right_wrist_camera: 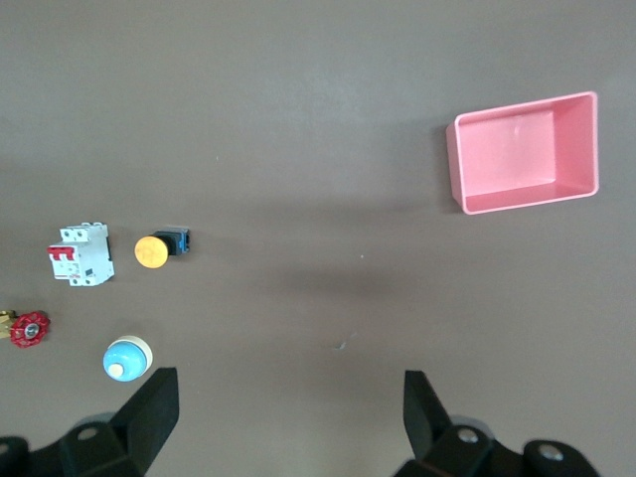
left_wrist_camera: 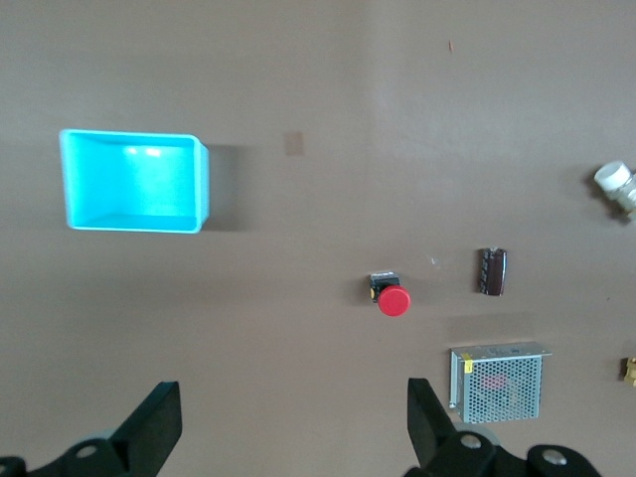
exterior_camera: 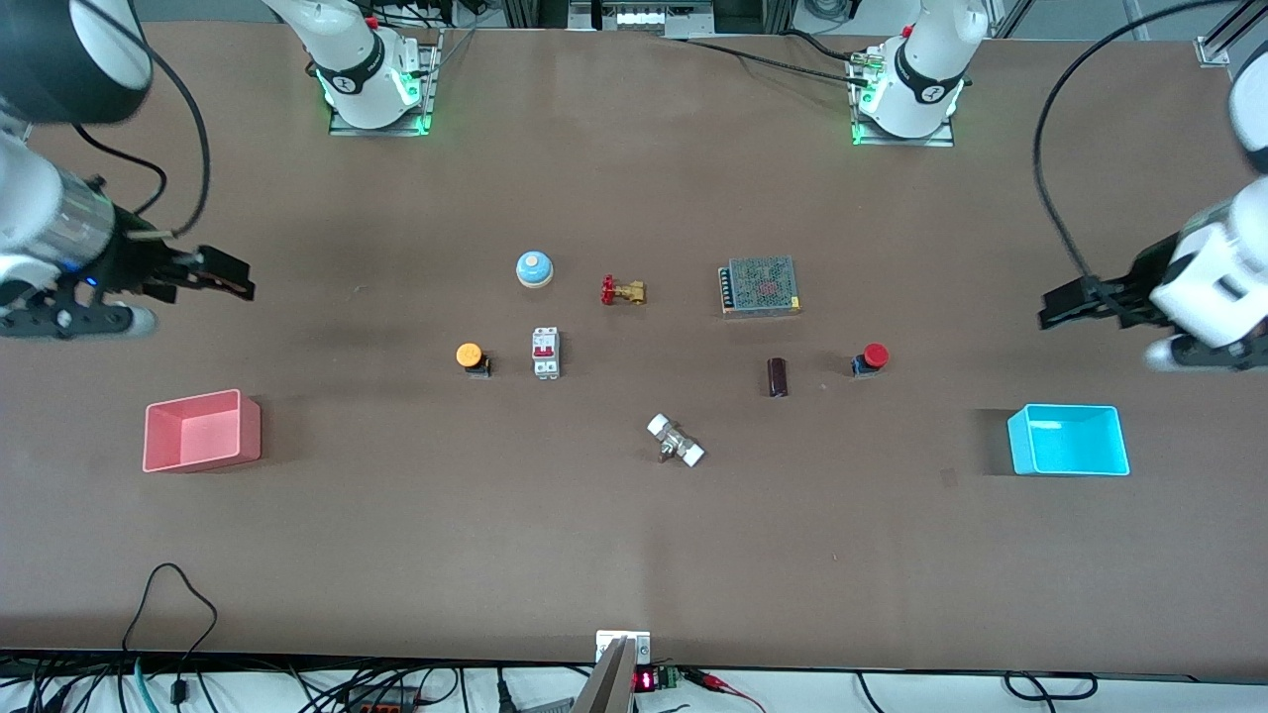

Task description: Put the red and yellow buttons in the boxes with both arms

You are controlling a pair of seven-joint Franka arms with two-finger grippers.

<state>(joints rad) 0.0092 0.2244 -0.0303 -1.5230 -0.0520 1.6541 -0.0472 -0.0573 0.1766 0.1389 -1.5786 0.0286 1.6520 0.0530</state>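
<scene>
While both boxes sit empty, nothing done yet: red button (exterior_camera: 873, 357) w/ yellow button (exterior_camera: 471, 356) on table (exterior_camera: 634, 555), the latter beside white breaker (exterior_camera: 546, 353). Left gripper (exterior_camera: 1052, 306), right gripper (exterior_camera: 238, 277) hover, fingers spread. Both picks & drops left.

One button (exterior_camera: 470, 356) is set just beside the breaker (exterior_camera: 546, 353); the other button (exterior_camera: 871, 358) lies near the capacitor-like cylinder (exterior_camera: 778, 376). A box (exterior_camera: 202, 430) is placed at each table end.

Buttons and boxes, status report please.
Left gripper and right gripper open, up over bare table. Red button, yellow button on table; pink box, cyan box hold nothing.
</scene>
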